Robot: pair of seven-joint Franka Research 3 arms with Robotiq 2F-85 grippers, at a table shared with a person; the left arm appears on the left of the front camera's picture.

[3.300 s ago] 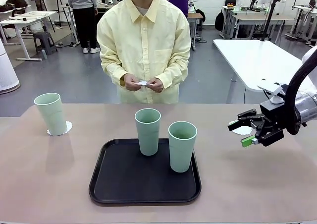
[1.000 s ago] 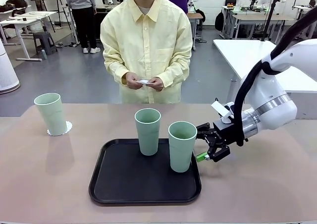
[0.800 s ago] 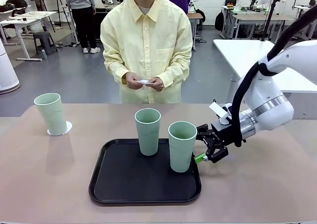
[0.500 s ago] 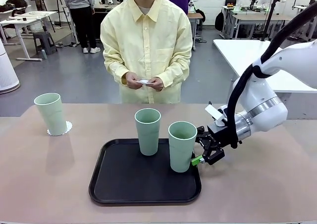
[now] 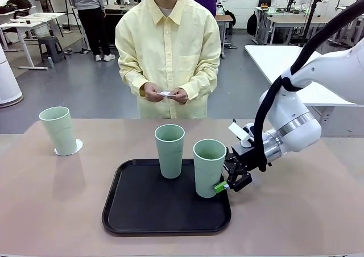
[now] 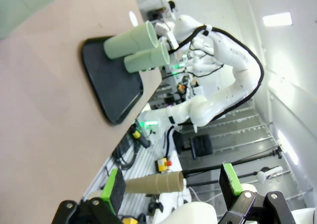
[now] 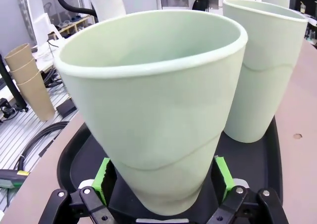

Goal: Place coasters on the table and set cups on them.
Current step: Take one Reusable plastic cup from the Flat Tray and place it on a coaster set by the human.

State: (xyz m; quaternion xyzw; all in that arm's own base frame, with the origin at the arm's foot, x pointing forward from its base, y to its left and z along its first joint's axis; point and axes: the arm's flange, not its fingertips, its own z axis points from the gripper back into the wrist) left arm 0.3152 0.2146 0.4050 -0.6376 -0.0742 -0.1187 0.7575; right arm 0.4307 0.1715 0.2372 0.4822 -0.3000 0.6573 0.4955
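On the black tray (image 5: 142,208), the nearer cup (image 5: 209,167) stands upright, mouth upward.

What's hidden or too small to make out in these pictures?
- Front view: the white item in the person's hands is too small to identify.
- Front view: the left cup covers most of its coaster.
- Front view: the nearer tray cup hides the right jaws' far finger.
- Right wrist view: that cup's wall hides whether the pads touch it.
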